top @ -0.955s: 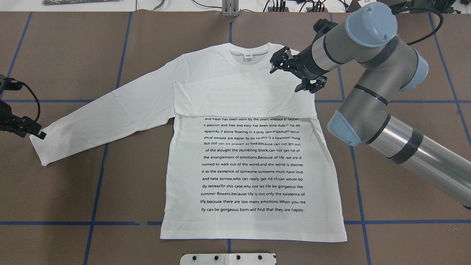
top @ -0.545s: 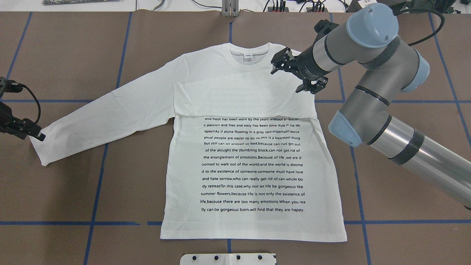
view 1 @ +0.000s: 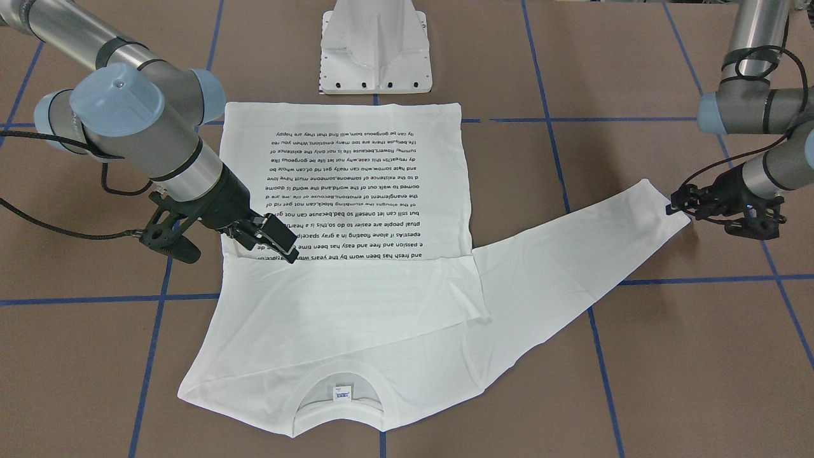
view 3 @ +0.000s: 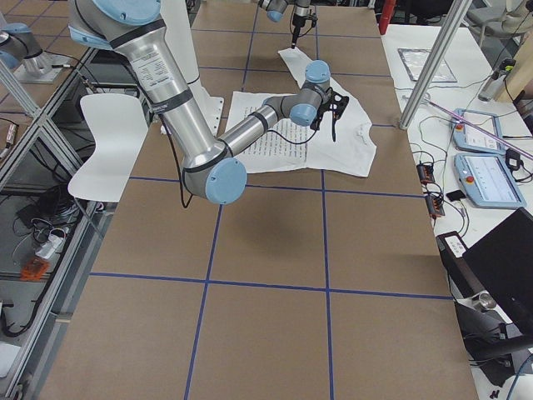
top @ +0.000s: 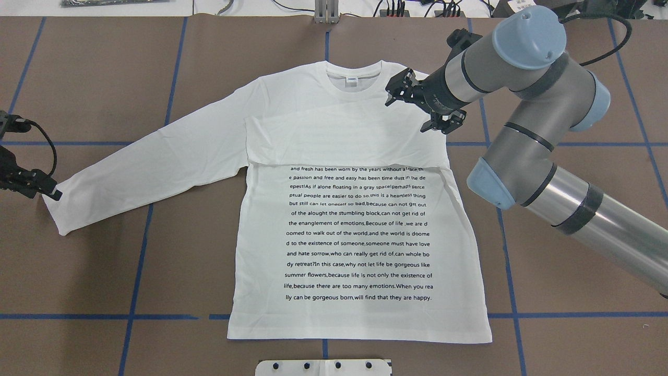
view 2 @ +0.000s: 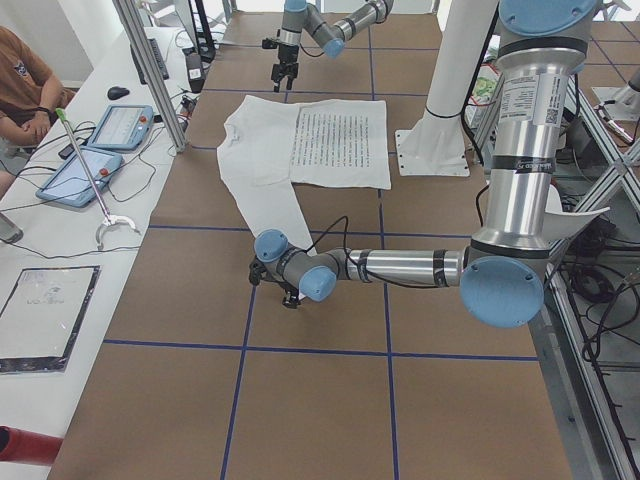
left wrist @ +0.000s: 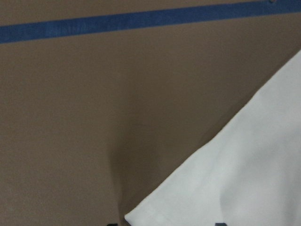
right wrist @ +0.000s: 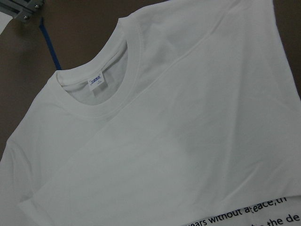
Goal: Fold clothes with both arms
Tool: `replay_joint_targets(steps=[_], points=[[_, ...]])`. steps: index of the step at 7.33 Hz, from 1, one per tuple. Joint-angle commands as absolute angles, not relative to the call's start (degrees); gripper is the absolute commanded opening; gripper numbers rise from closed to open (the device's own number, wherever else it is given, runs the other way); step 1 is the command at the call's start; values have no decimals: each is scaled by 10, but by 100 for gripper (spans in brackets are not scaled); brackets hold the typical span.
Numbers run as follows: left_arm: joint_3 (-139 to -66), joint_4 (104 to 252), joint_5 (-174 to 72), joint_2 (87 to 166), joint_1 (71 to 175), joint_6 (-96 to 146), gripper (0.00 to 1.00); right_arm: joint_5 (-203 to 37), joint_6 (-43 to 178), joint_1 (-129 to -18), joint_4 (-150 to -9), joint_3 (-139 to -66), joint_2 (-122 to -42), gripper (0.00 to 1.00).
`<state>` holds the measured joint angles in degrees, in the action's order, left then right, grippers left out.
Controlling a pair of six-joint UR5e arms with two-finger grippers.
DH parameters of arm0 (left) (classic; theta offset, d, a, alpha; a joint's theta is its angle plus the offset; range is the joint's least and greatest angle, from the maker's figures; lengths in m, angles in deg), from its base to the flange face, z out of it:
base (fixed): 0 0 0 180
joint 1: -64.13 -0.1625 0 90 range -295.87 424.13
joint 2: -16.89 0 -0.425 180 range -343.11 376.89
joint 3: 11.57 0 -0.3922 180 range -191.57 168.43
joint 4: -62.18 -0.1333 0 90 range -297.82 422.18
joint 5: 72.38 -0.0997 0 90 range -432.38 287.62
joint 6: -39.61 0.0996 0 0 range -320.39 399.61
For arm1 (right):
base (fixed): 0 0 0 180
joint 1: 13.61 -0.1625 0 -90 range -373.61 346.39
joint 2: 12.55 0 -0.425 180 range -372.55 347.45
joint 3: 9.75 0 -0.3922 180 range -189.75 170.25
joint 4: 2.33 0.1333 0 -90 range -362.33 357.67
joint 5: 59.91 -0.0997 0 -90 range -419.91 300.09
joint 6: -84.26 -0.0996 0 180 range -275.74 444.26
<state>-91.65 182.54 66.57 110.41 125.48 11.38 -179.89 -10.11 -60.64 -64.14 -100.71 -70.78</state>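
The clothes are one white long-sleeved T-shirt point(top: 355, 230) lying flat on the brown table, black text up. One sleeve is folded across the chest point(view 1: 356, 292). The other sleeve point(top: 151, 162) stretches out to the overhead view's left. My left gripper point(top: 52, 192) is low at that sleeve's cuff point(left wrist: 244, 179); the cuff corner lies between its spread fingertips, so it is open. My right gripper point(top: 412, 110) hovers open over the shoulder beside the ribbed collar point(right wrist: 99, 110), holding nothing.
The white pedestal base point(view 1: 375, 48) stands just past the shirt's hem. Blue tape lines point(top: 135, 271) cross the table. In the exterior left view a side bench holds tablets point(view 2: 120, 125), and a person point(view 2: 20, 80) sits there.
My right gripper has drifted slightly right and away from the collar. My left gripper has slid a little to the left at the cuff. The shirt lies as before.
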Motion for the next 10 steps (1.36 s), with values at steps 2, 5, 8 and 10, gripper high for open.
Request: replay_joint_targets(steps=[2, 5, 8, 10], points=[[-912, 1825, 666, 1106, 1254, 113, 71, -1799, -101, -606, -641, -1007, -708, 100], [-909, 1825, 666, 1108, 1254, 114, 69, -1799, -101, -606, -641, -1012, -713, 100], [-903, 1825, 666, 1108, 1254, 113, 52, -1799, -101, -606, -641, -1015, -720, 100], [-909, 1826, 666, 1108, 1254, 97, 13, -1798, -101, -606, -639, -1016, -720, 100]])
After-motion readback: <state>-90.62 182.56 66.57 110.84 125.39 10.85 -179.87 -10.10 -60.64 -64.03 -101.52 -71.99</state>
